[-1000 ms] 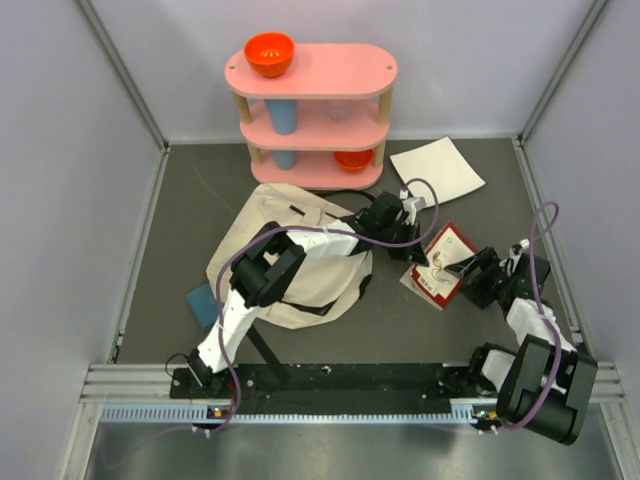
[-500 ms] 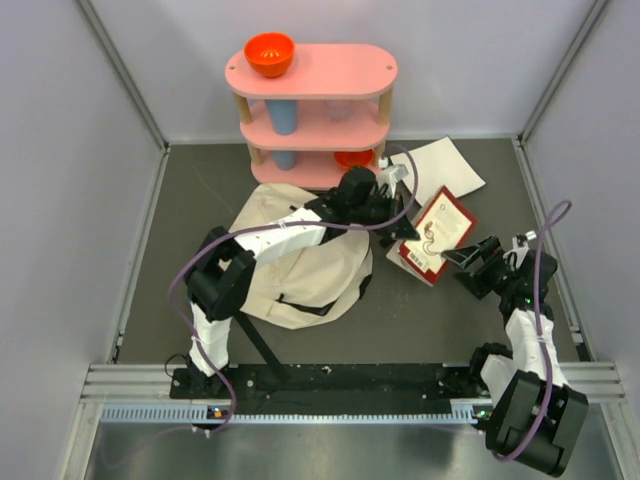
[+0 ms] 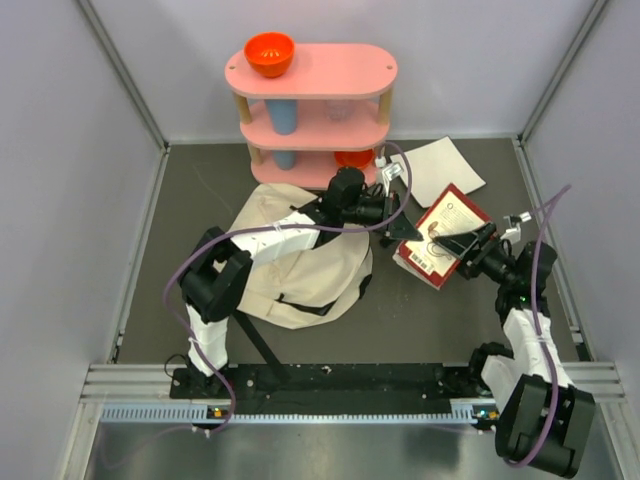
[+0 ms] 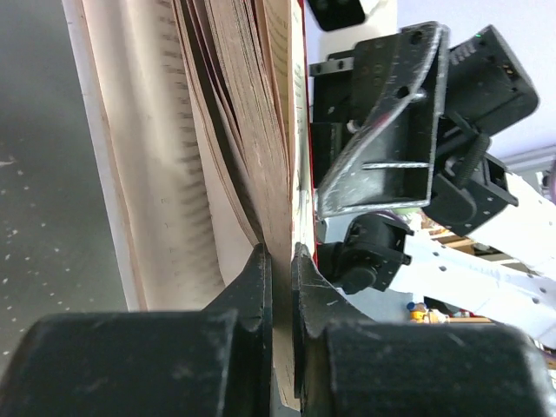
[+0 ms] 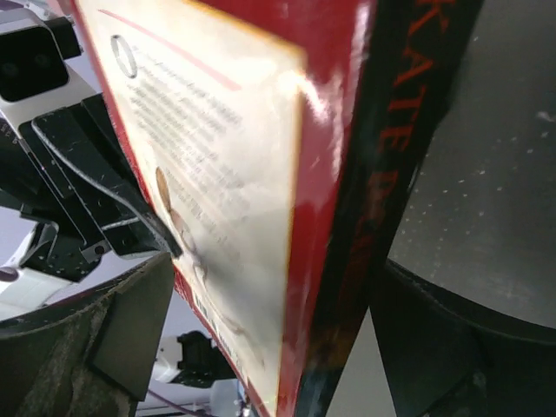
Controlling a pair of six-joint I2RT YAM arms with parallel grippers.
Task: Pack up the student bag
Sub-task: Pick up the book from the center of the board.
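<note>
Top external view: our left gripper (image 3: 406, 229) pinches one edge of the red-and-cream book (image 3: 452, 213), which is tilted, its long axis running diagonally towards the right gripper (image 3: 463, 241). The large cream fabric student bag (image 3: 300, 272) lies slumped back along the left arm, the nearer one, with dark zippers showing.

Left wrist view: the jaws are clamped on the cover and a few pages.

Right wrist view: the jaws stand wide and straddle the black spine; we judge there is no grip.

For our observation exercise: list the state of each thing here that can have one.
left gripper: shut on the book's edge.
right gripper: open, astride the book.
book: tilted, pages fanned.
student bag: lying slumped.
orange bowl: upright, atop the pink shelf.
</note>
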